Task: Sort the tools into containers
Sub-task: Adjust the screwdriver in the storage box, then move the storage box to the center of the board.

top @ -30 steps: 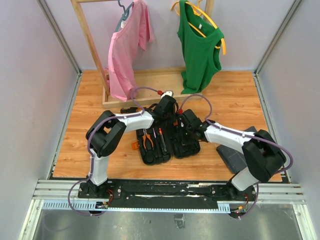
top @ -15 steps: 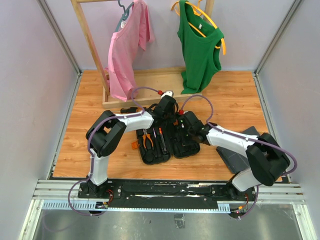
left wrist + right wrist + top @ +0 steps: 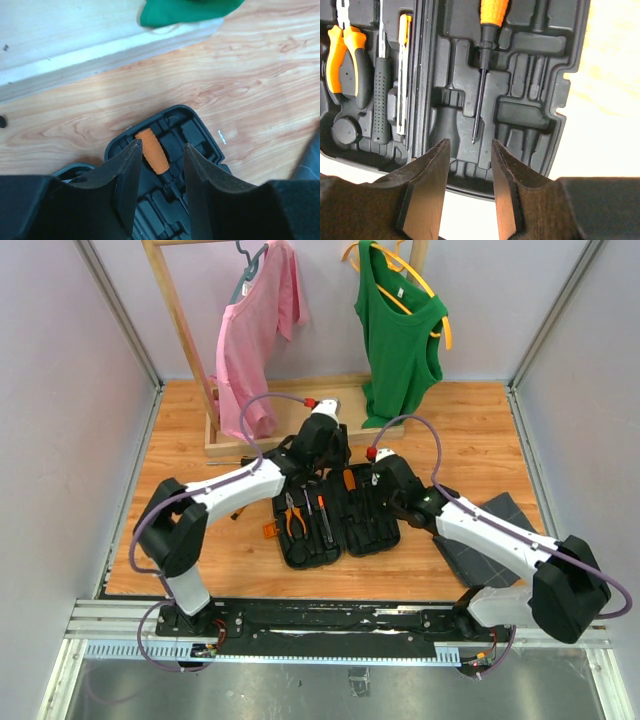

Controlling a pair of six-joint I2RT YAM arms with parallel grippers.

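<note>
Mid-frame on the table [image 3: 470,440], the case [image 3: 330,530] lies open, a screwdriver [image 3: 493,10] in its right half, pliers [image 3: 336,60] in its left. The left fingers [image 3: 127,180] and right fingers [image 3: 427,185] hover spread above it, empty.

A black plastic clamshell tool case [image 3: 372,537] lies open and flat mid-table, its two moulded halves side by side and a small orange latch [image 3: 270,531] on its left edge. The left half holds orange-handled pliers [image 3: 293,519], a black ribbed-handled metal tool [image 3: 381,95] and a slim orange-and-silver tool [image 3: 404,75], all lying lengthwise. In the right half lies an orange-handled screwdriver [image 3: 488,36], handle far, tip near.
</note>
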